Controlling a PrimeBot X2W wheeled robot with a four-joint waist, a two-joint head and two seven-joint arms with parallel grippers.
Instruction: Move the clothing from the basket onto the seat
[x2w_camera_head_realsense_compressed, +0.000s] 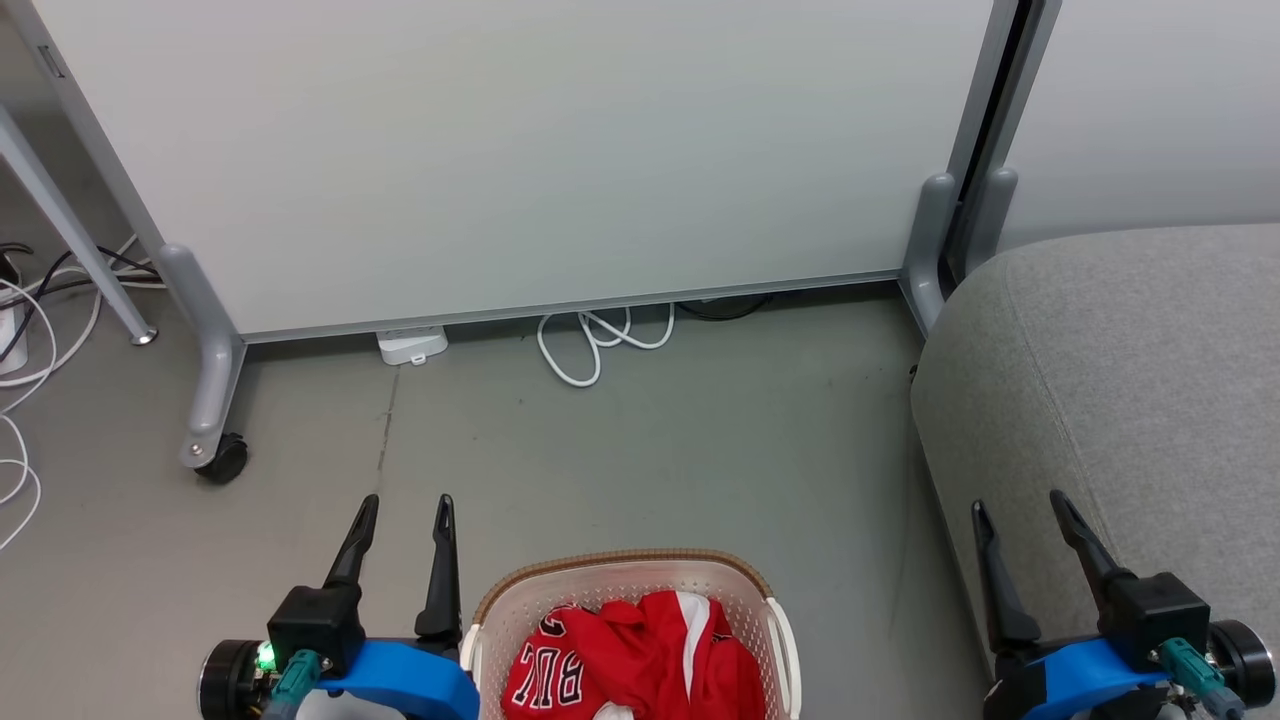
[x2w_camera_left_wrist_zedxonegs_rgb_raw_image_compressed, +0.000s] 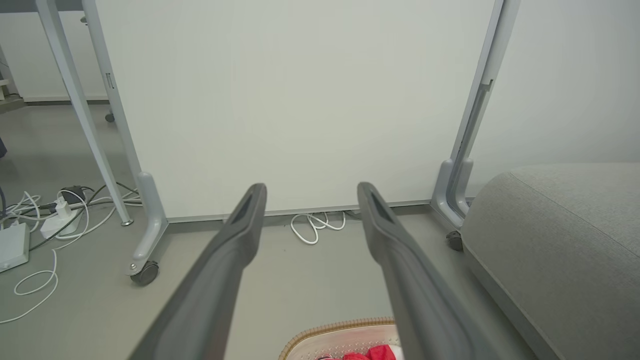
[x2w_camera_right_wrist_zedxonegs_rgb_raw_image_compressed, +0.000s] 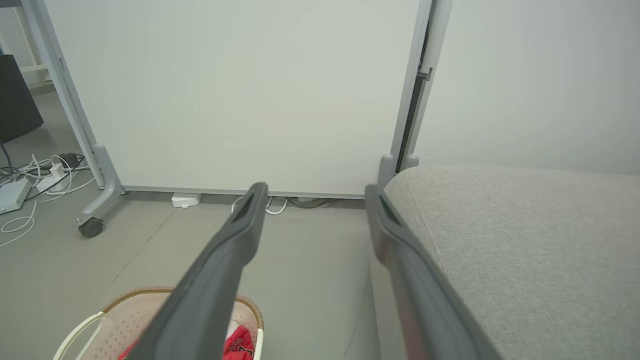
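Note:
Red clothing (x2w_camera_head_realsense_compressed: 640, 655) with white trim and black-and-white lettering lies bunched in the cream perforated basket (x2w_camera_head_realsense_compressed: 745, 600) at the bottom centre of the head view. The basket has a brown rim and stands on the floor. A grey fabric seat (x2w_camera_head_realsense_compressed: 1130, 390) fills the right side. My left gripper (x2w_camera_head_realsense_compressed: 405, 515) hangs open just left of the basket, empty. Over the seat's near left edge my right gripper (x2w_camera_head_realsense_compressed: 1015, 510) is open and empty too. The left wrist view catches the basket rim (x2w_camera_left_wrist_zedxonegs_rgb_raw_image_compressed: 335, 330) and a bit of red clothing (x2w_camera_left_wrist_zedxonegs_rgb_raw_image_compressed: 375, 353). The right wrist view has the basket (x2w_camera_right_wrist_zedxonegs_rgb_raw_image_compressed: 125, 315) at lower left and the seat (x2w_camera_right_wrist_zedxonegs_rgb_raw_image_compressed: 525, 250) at right.
A white partition panel (x2w_camera_head_realsense_compressed: 520, 150) on grey castor feet (x2w_camera_head_realsense_compressed: 215, 400) stands across the back. White cables (x2w_camera_head_realsense_compressed: 595, 345) and a small white box (x2w_camera_head_realsense_compressed: 412, 346) lie at its base. More cables (x2w_camera_head_realsense_compressed: 20, 340) trail at far left. Bare grey floor (x2w_camera_head_realsense_compressed: 700, 450) lies between basket and panel.

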